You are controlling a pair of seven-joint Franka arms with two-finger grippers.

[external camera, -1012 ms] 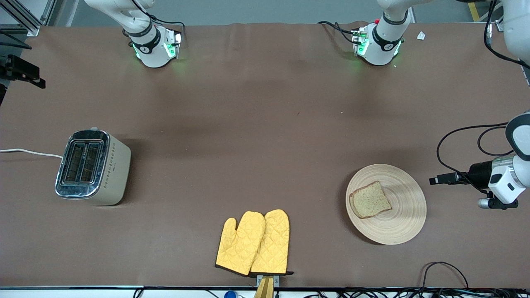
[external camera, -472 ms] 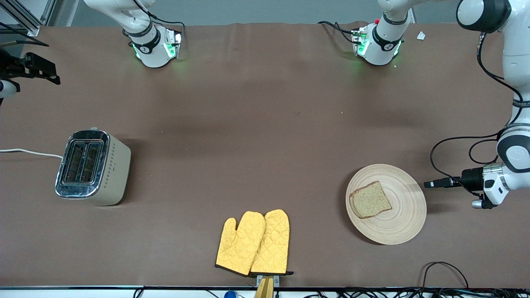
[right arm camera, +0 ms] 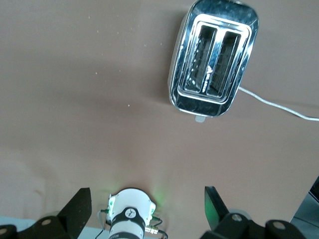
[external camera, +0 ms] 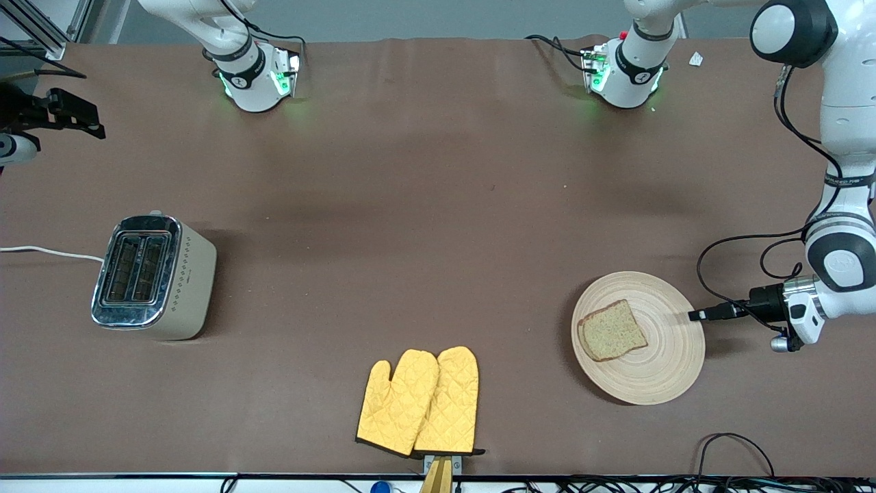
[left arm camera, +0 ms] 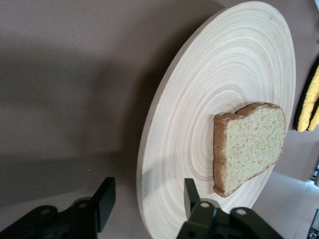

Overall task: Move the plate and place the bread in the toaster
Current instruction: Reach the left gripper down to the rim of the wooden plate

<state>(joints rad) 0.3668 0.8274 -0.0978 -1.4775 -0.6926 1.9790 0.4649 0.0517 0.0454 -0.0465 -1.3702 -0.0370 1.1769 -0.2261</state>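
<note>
The pale wooden plate [external camera: 657, 373] lies toward the left arm's end of the table, with the brown bread slice [external camera: 611, 331] on it. My left gripper [external camera: 692, 315] is open and low at the plate's rim, one finger over the plate [left arm camera: 209, 74] and one outside it. The bread [left arm camera: 249, 144] lies apart from the fingers [left arm camera: 192, 196]. The cream toaster [external camera: 154, 277] stands at the right arm's end, both slots empty. My right gripper [external camera: 72, 116] is open and empty, high over the table's right-arm end. It looks down on the toaster [right arm camera: 214, 59].
Two yellow oven mitts [external camera: 419, 402] lie near the front edge, between toaster and plate; they also show in the left wrist view [left arm camera: 309, 99]. The toaster's white cord [external camera: 48, 252] runs off the table's end. Black cables [external camera: 736, 448] loop near the front edge by the plate.
My left gripper has come down to the plate's rim. My right gripper has moved slightly further into the front view. Plate, bread and toaster have not moved.
</note>
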